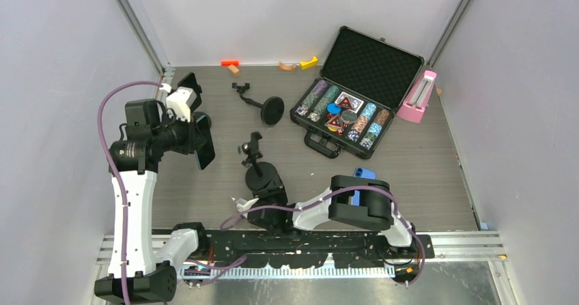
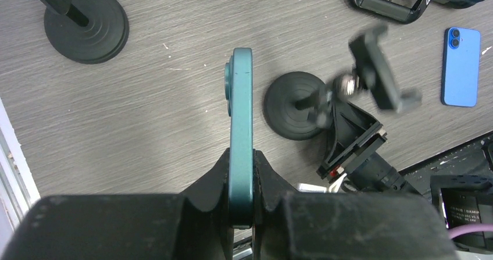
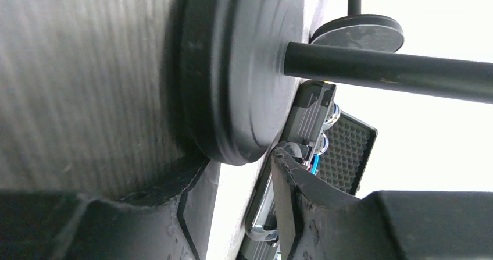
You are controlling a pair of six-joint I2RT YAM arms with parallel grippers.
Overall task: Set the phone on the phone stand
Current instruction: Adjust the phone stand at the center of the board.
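The left gripper (image 2: 241,161) is clenched on the bottom end of the green phone (image 2: 241,109), holding it edge-on in the air, well apart from the phone stand (image 2: 299,106). The right gripper (image 3: 238,162) straddles the stand's base with its jaws slack, not pinching it. Unbraced, the stand may slide or tip when the phone pushes into its tilted clamp (image 2: 381,68), and the narrow pinch may let the phone twist. The open case (image 1: 372,63) holds rows of poker chips (image 1: 318,100).

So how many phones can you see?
2. A slim teal phone is pinched edge-up in the left hand. A flat blue phone lies on the grey wood-look table. More could be hidden behind the arms.
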